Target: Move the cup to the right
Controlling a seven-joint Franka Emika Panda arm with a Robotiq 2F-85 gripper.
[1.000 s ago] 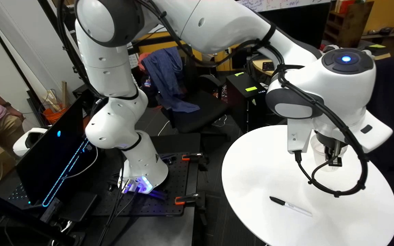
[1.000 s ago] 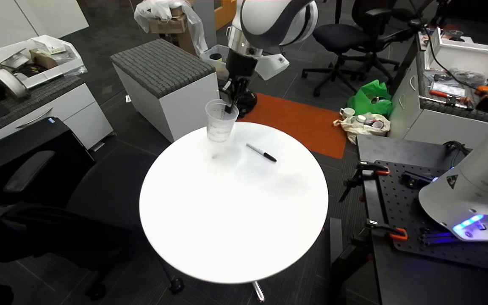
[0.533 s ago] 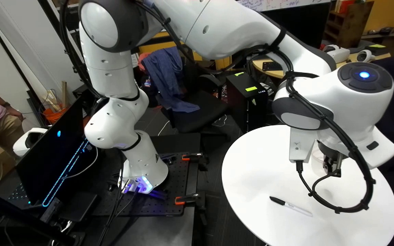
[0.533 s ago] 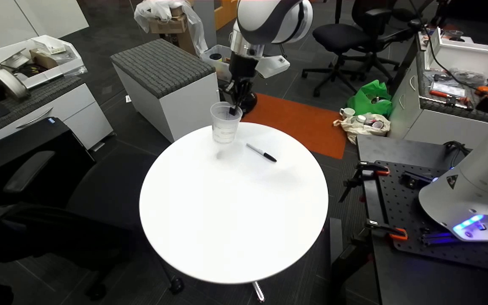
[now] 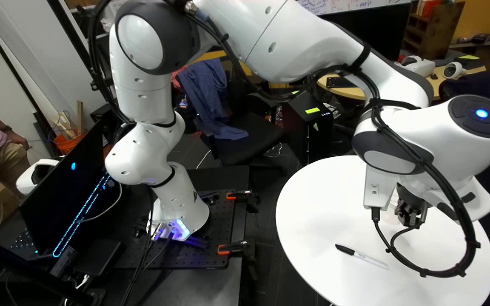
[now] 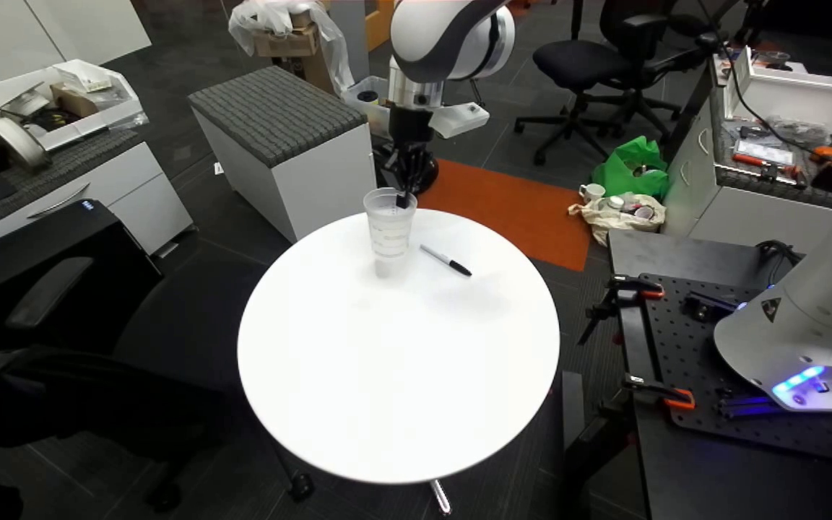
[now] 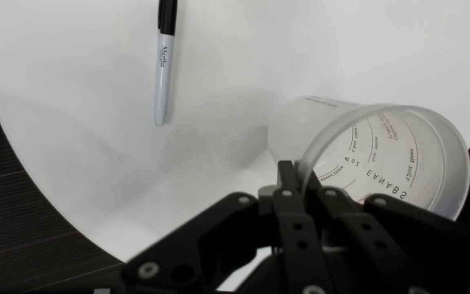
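Round white bench (image 7: 227,61) fills most of the wrist view. Left lies a white, black-capped marker (image 7: 164,67) — best keep away, go slow, land softly. Next are the jaws, almost together, pinching the rim of a clear, tapered plastic cup (image 7: 369,159) — at right, over or on the bench, I can't tell.

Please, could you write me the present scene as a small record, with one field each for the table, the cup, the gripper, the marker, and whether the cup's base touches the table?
table: round, white
cup: see-through, printed markings, open end up
gripper: shut on the cup's wall at the rim, one jaw inside, one outside
marker: black cap, pale barrel, lying on the table apart from the cup
base contact: cannot tell
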